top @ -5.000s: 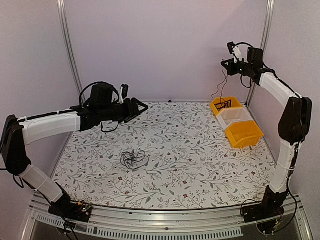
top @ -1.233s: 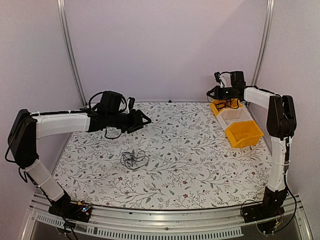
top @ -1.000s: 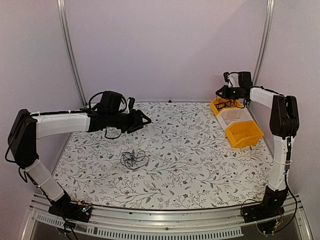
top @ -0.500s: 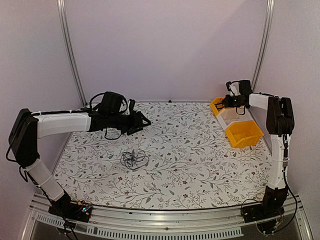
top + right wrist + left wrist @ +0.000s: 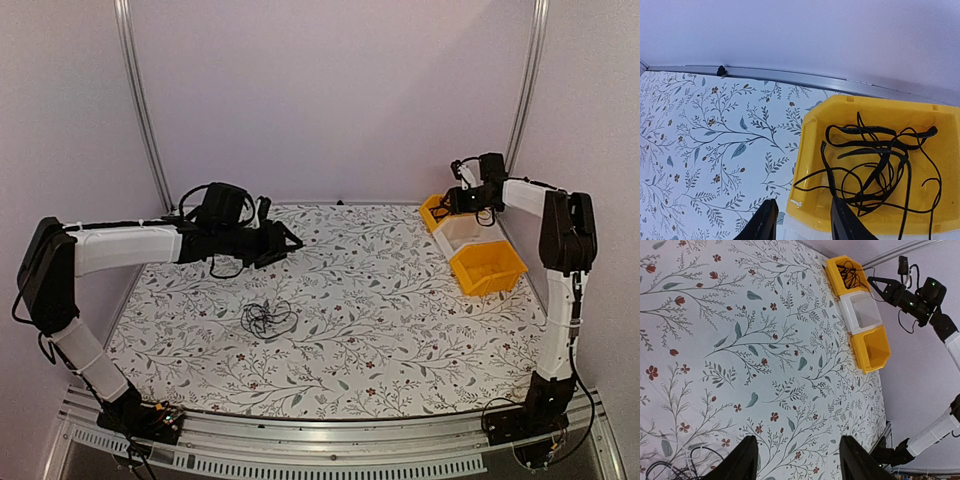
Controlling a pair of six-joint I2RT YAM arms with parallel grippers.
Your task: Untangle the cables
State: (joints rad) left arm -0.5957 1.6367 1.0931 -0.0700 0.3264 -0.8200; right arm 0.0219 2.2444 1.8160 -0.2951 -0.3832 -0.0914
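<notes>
A tangled bunch of the cables point(image 5: 267, 318) lies on the floral worktop point(image 5: 400, 340) left of its middle, while more black strands point(image 5: 875, 170) sit looped inside the far yellow bin point(image 5: 807, 190) at the far right corner. The left end effector point(image 5: 799, 465) hangs above the worktop toward the far left edge, its fingers wide apart and holding nothing. The right end effector point(image 5: 802, 220) hovers over the far yellow bin, fingers parted with nothing between them.
</notes>
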